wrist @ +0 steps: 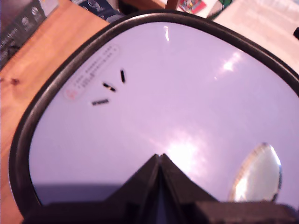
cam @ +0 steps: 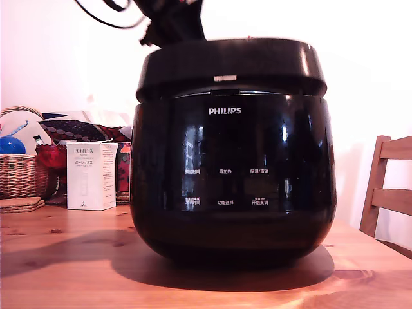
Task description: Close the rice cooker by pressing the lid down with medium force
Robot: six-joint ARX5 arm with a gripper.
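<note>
Pressed together, the two black fingers of the pincer [wrist: 160,158] are seen in the wrist view with their tips meeting in one point and nothing held between them. These tips are touching, or nearly touching, the top of the round glossy lid [wrist: 177,93], which reflects the light so strongly that it looks pale violet there. Directly below the pincer stands the large glossy black rounded rice cooker [cam: 232,187] on the wooden table [cam: 64,257].

In the exterior view the lid [cam: 232,64] is seen still slightly raised above the body, with a dark gap at the front. The latch is not yet caught, so the closing is judged nearly done; a last firm push remains.

"PHILIPS" is read in white on the cooker front, with small white Chinese button labels under it. Well apart from the pincer, at the exterior view's left, a white cardboard box [cam: 91,175] marked "PORLEX" is seen. A small label near the lid's rim is too blurred to read.
</note>
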